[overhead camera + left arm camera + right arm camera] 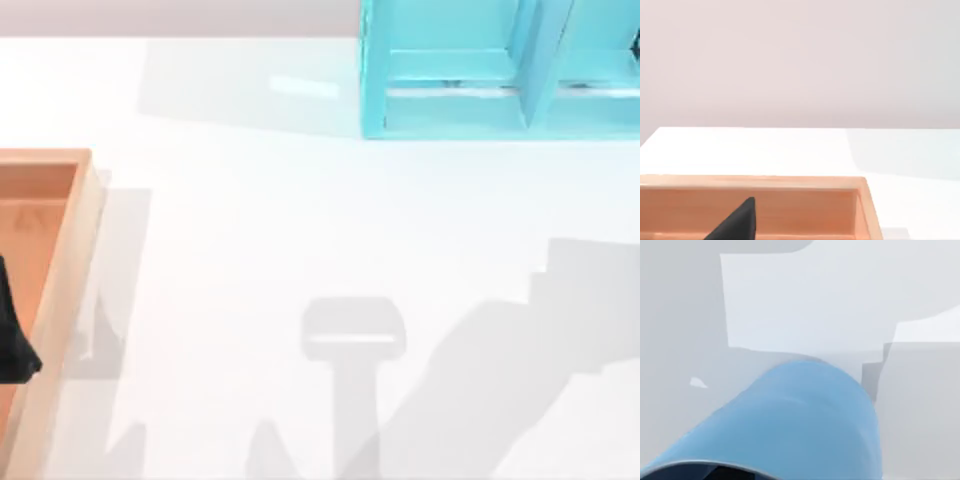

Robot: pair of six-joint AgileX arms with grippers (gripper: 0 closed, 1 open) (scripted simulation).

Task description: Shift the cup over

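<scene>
So the right wrist view has the blue cup [805, 420] right up against the lens, rim toward the camera and body pointing away over the white counter [805, 300]. My read is that the right arm is carrying it, but the fingers themselves aren't visible, so I honestly can't tell how wide that end effector is or whether it's truly clamped on.

If it is mid-carry, the trick here is keeping the cup level and moving slow. A smooth cylinder like that probably slips easily if the wrist tilts. I'd pick the landing spot on bare counter before lowering.

Over on the left side of the top view, a dark finger of the left end effector [14, 340] sits over the wooden tray [80, 240]. The left wrist view shows that same dark tip [737, 222] above the tray's inner wall [805, 205]. Can't tell its opening either, and it looks parked.

Farthest back is the turquoise shelf unit [450, 100] at the top right. I'd steer well wide of it.
</scene>
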